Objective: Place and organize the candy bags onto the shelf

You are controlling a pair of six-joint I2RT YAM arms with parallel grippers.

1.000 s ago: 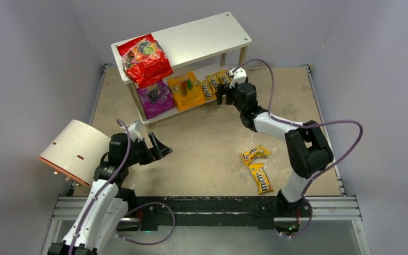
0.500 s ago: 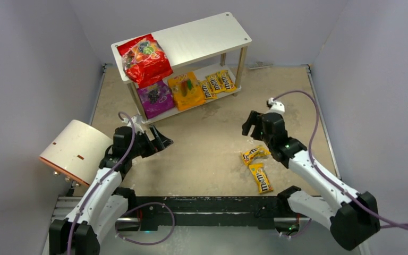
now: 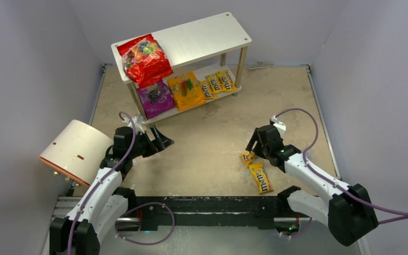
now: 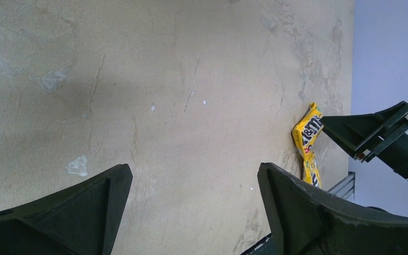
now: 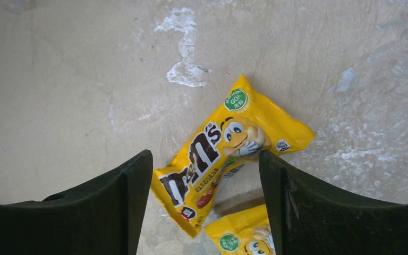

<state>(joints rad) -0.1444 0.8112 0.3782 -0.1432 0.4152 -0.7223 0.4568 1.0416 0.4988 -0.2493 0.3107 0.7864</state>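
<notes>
The shelf (image 3: 202,37) stands at the back. A large red bag (image 3: 146,60) lies on its top board. On the lower board lie a purple bag (image 3: 156,99), an orange-yellow bag (image 3: 186,90) and small yellow M&M's packets (image 3: 217,83). Two more M&M's packets lie on the table: one (image 3: 247,157) (image 5: 228,151) under my right gripper (image 3: 256,142) (image 5: 206,172), which is open with a finger on each side of it, and one (image 3: 261,178) (image 5: 244,239) nearer the front. My left gripper (image 3: 162,142) (image 4: 194,175) is open and empty over bare table.
A cream-white cylinder with orange trim (image 3: 74,151) lies at the left beside the left arm. Grey walls close in the table on three sides. A metal rail (image 3: 207,207) runs along the front edge.
My right gripper left the shelf's lower board, swung back to the near right of the table and came down over an M&M's packet. The left arm shifted only slightly.
</notes>
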